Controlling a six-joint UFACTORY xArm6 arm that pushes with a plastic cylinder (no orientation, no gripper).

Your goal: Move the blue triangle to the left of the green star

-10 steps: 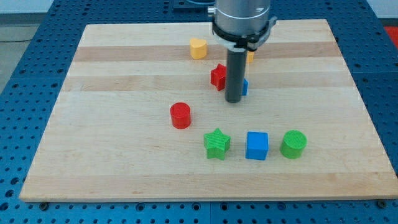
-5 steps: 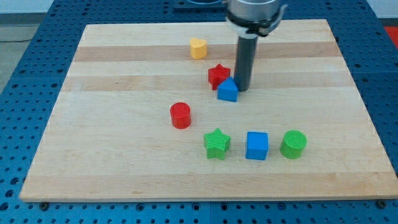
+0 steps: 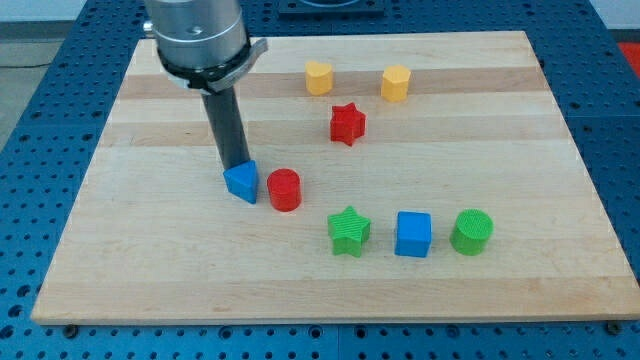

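Wooden board [image 3: 150, 270], blue triangle [image 3: 241, 181] touching my tip [image 3: 236, 164]

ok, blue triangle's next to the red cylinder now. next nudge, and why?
Probably push down-view: my tip sits just above the blue triangle, which lies up and left of the green star, beside the red cylinder. It needs to drop to the star's row.

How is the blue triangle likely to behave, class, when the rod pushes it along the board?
The blue triangle sits flat on the smooth wooden board, so it will probably slide, not roll. My tip touches its upper edge off a corner, so it may twist. The red cylinder stands close on its right and could get nudged.
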